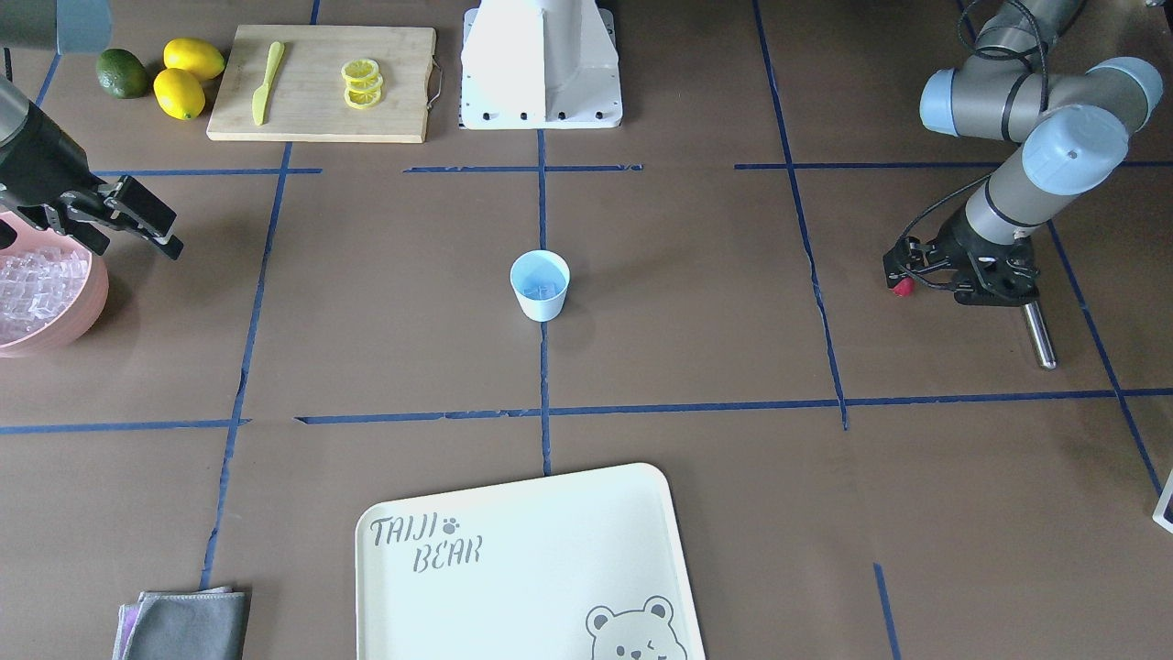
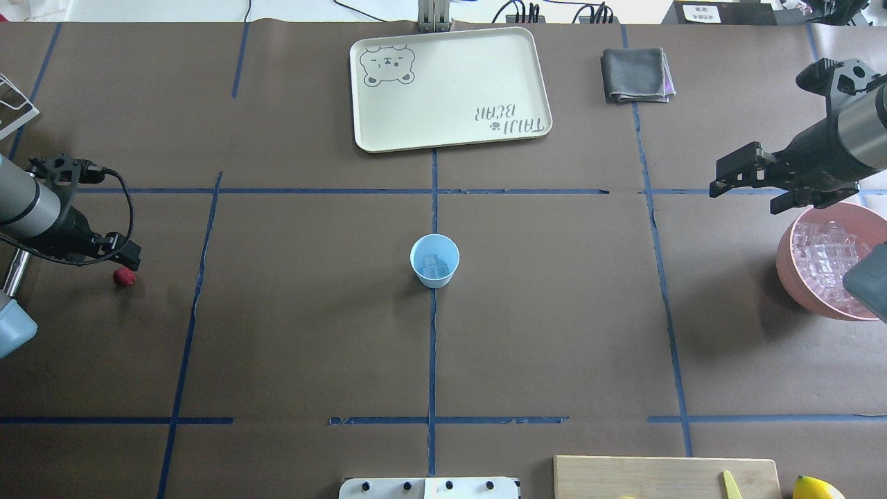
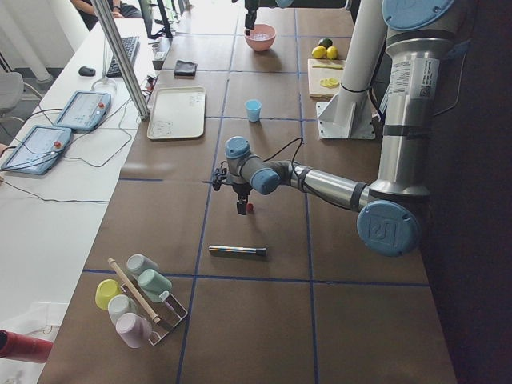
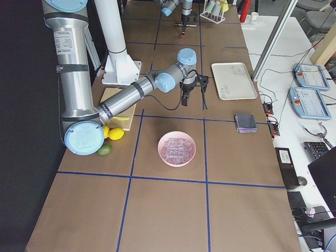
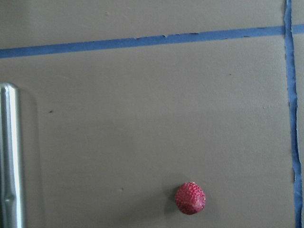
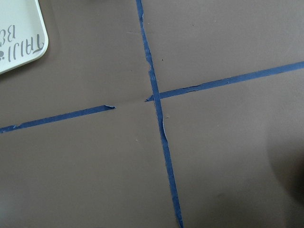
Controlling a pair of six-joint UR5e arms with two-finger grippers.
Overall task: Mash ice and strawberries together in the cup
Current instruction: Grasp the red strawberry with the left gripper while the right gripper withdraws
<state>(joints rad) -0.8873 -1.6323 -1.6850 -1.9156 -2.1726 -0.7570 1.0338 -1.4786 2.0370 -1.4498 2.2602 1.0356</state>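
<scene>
The pale-blue cup (image 2: 434, 260) stands upright at the table's centre (image 1: 540, 285) with clear ice (image 2: 435, 264) inside. More ice (image 2: 824, 256) fills the pink bowl (image 2: 783, 272) on the right. One red strawberry (image 2: 125, 277) lies on the table; the left wrist view shows it bare (image 5: 190, 198). My left gripper (image 2: 129, 262) hovers just beside and above it; I cannot tell how its jaws stand. My right gripper (image 2: 752, 187) hangs open and empty over the table by the bowl's far edge (image 1: 137, 231).
A steel muddler rod (image 1: 1038, 335) lies by the left arm. A cream tray (image 2: 450, 90) and grey cloth (image 2: 636, 75) sit at the far side. A cutting board (image 1: 321, 82) holds lemon slices (image 1: 362, 82) and a knife (image 1: 267, 81); lemons (image 1: 188, 73) and a lime (image 1: 122, 73) lie beside it.
</scene>
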